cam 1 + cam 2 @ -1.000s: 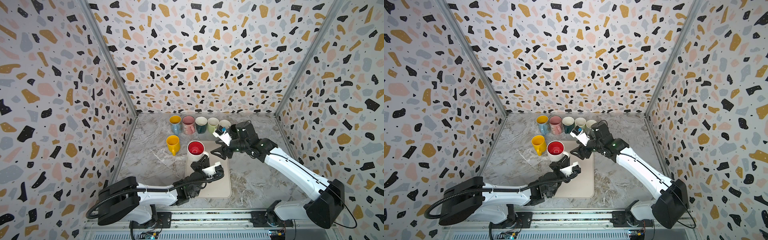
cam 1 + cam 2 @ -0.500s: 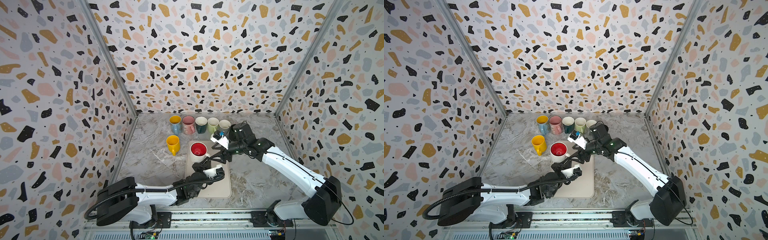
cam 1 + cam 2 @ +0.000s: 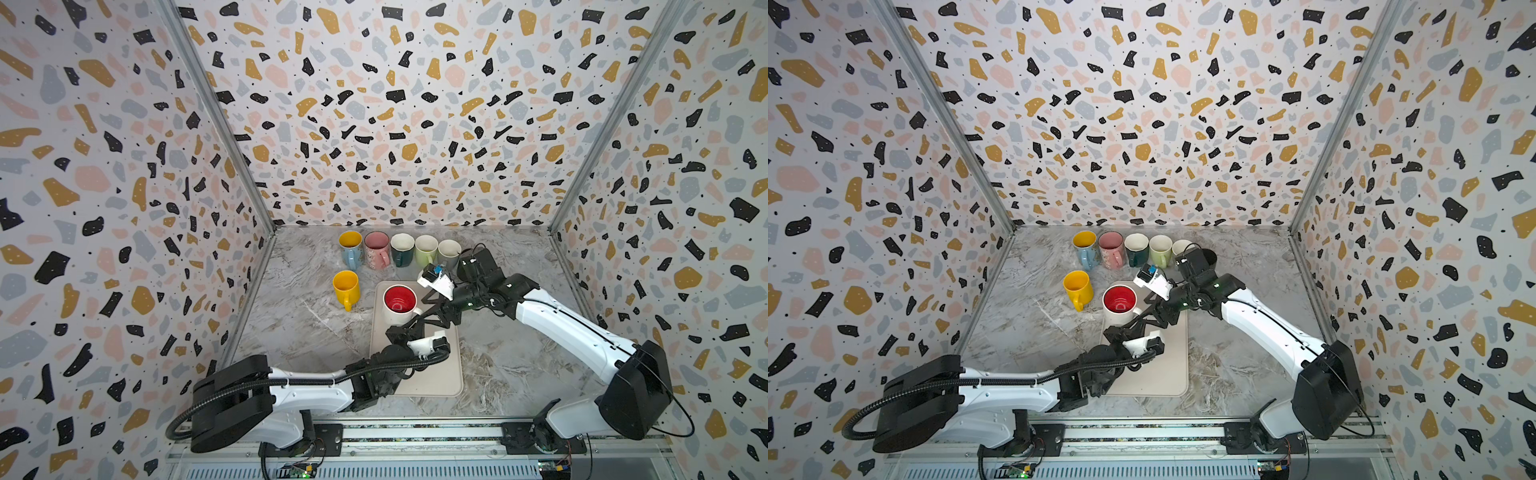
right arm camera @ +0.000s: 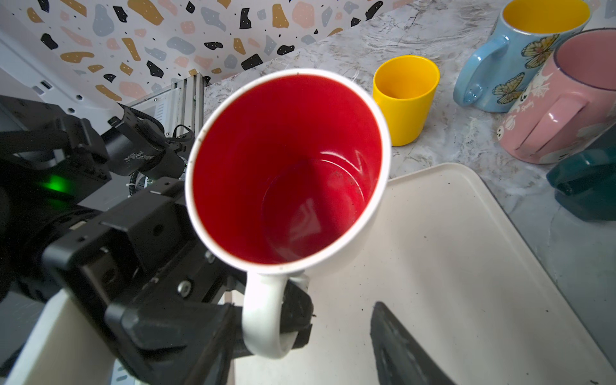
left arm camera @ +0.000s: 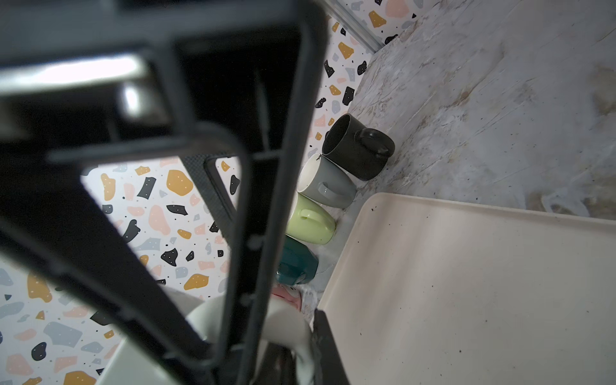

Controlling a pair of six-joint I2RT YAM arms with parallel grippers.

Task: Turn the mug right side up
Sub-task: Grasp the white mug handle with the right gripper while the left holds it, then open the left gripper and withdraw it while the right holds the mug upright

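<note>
The mug is white with a red inside. It is held upright, mouth up, above the far left part of the cream tray. My left gripper is shut on the mug's white handle, reaching in from the near side. My right gripper stands open just right of the mug. One of its fingers lies on each side of the handle and the left jaws. In the left wrist view the right gripper's frame hides most of the mug.
A yellow cup stands left of the tray. Along the back wall is a row of upright mugs: blue, pink, teal, green, grey and black. The right arm crosses the table's right half.
My right gripper has moved down and left to the mug's handle, and its jaws have narrowed somewhat. The left gripper keeps its hold on the handle, and the mug stays upright.
</note>
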